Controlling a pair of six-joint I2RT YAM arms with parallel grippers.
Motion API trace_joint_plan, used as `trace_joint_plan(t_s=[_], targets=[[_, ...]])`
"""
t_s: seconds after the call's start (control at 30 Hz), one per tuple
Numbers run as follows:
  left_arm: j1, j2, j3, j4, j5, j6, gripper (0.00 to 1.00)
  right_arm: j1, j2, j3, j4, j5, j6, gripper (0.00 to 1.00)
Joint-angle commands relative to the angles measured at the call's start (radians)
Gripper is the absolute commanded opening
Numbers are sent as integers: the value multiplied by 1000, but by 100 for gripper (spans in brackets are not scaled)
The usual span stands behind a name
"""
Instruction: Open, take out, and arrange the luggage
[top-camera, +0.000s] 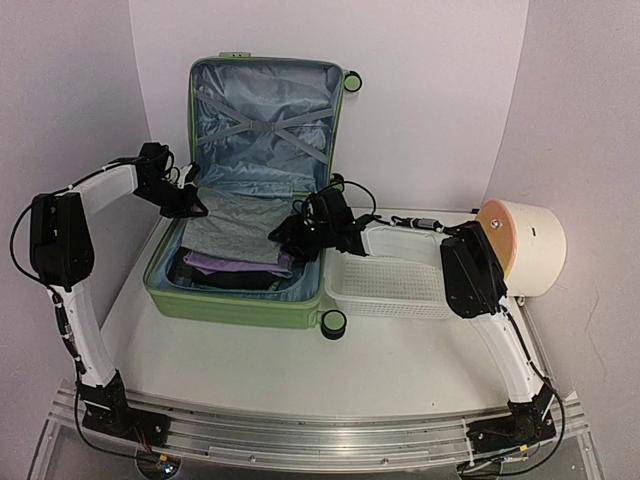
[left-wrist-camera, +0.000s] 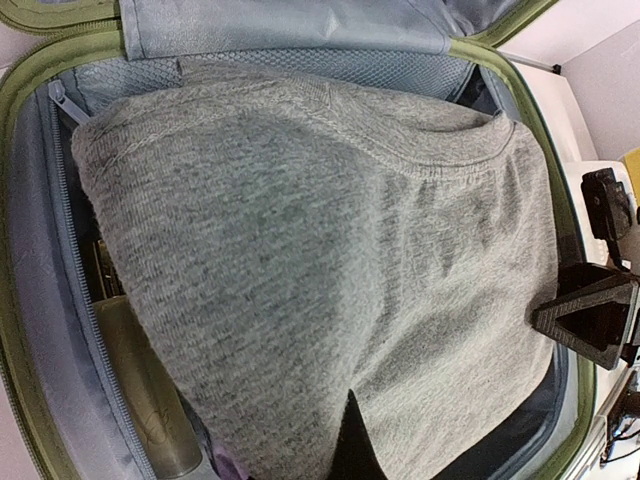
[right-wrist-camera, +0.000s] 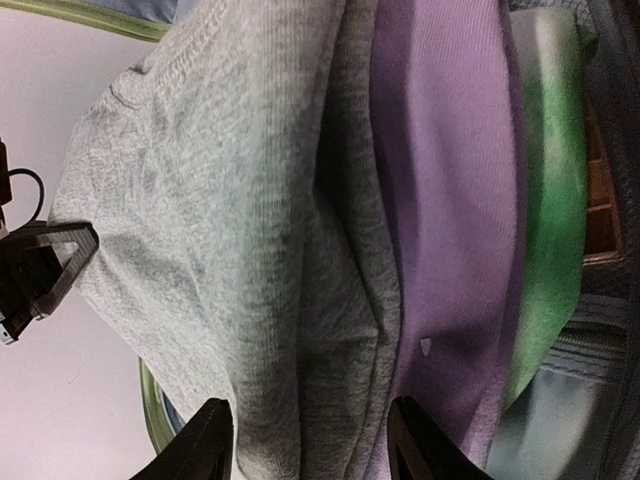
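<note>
Luggage (top-camera: 240, 300) open, lid up, on counter (top-camera: 250, 365) beneath both your pincers. Nothing out yet: grey garment (top-camera: 235, 225) tops purple layer (right-wrist-camera: 440, 200). Unpacking and arranging left for you. Left pincer (top-camera: 188, 203) shut at garment's edge; grip on cloth unclear. Right pincer (top-camera: 300, 238) spread, astride opposite grey fold, unclamped. Both forearms reach inward, low.

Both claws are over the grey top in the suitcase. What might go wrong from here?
1. The right claw stands open astride the folded edge of the grey top, with the purple garment pressed right beside it; closing may pinch both.
2. The left claw is shut at the opposite edge; whether it grips cloth is unclear, so one-sided lifting could unfold the top.
</note>
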Motion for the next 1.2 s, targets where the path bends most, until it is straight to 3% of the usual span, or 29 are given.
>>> trace_joint_plan(t_s=[0.0,0.37,0.63,0.9,1.03,1.17], targets=[[6,-50,7,24,-14,19,0,2,56,71,-4,-63,42,55],[7,-52,11,25,-12,16,0,2,127,181,32,-118,97,61],[6,-49,12,27,-9,15,0,4,108,173,227,-130,119,52],[6,-46,17,30,-13,15,0,4,154,180,249,-115,166,50],[6,-48,14,30,-14,16,0,4,190,211,250,-107,179,40],[6,-48,3,37,-10,9,0,4,221,259,251,-100,180,14]])
